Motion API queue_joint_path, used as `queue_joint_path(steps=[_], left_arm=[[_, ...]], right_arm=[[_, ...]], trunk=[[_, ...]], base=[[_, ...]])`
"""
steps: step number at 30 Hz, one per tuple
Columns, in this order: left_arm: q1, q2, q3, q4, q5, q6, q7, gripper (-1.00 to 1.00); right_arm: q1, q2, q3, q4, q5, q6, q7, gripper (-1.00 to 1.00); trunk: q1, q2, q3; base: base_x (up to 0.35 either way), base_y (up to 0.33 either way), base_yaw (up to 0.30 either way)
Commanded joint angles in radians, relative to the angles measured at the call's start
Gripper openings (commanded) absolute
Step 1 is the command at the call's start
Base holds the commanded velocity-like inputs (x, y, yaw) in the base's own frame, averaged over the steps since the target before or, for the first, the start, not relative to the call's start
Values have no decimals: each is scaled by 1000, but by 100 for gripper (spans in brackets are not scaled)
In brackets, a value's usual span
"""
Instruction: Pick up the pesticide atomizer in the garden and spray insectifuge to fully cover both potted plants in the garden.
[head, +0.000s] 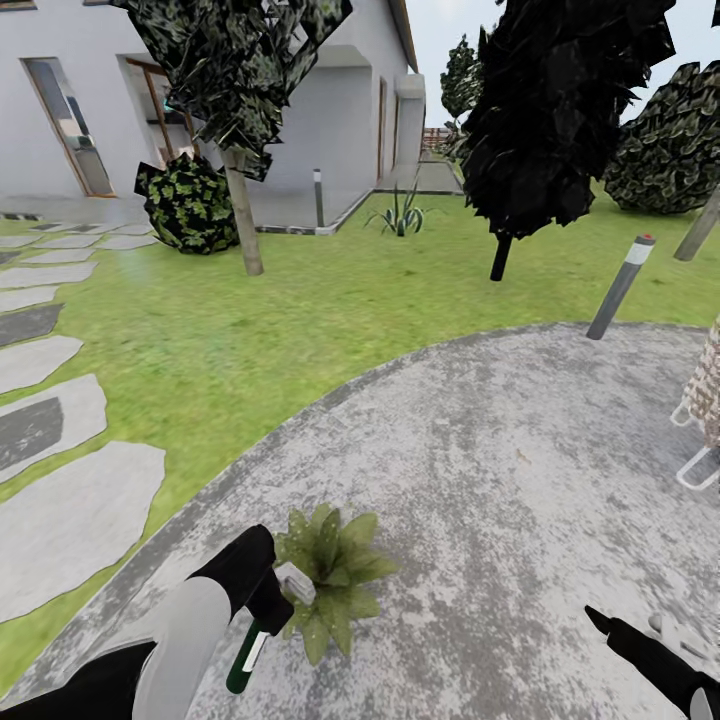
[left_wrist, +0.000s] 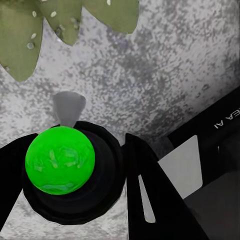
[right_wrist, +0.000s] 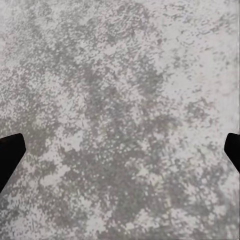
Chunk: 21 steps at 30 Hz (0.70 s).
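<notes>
A potted plant (head: 330, 580), a low rosette of broad green leaves, sits on the grey paving (head: 500, 450) near the bottom of the head view; its pot is hidden under the leaves. My left gripper (head: 265, 600) is shut on the pesticide atomizer (head: 245, 655), a green bottle with a pale nozzle pointing at the plant. In the left wrist view the atomizer (left_wrist: 60, 160) sits between the black fingers (left_wrist: 150, 190), and leaves (left_wrist: 30, 40) flecked with white specks lie just beyond the nozzle. My right gripper (head: 635, 625) hangs open over bare paving, its fingertips (right_wrist: 10, 155) wide apart.
Lawn (head: 300, 320) borders the paving, with stepping stones (head: 70, 520) at the left. A grey bollard lamp (head: 620, 285) and a wicker seat (head: 705, 400) stand at the right. Dark trees (head: 550, 120), a spiky plant (head: 400, 215) and the house (head: 330, 110) lie beyond.
</notes>
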Motion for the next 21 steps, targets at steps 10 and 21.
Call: queue_joint_path(steps=[10, 21], left_arm=[[0, 0, 8, -2, -10, 5, -7, -100], [0, 0, 8, -2, -10, 5, -7, -100]], right_arm=[[-1, 1, -6, -1, 10, 4, 9, 100], [-2, 1, -8, 0, 9, 4, 9, 100]], trunk=[[0, 0, -1], [0, 0, -1]], base=[[0, -127, 193], [0, -95, 123]])
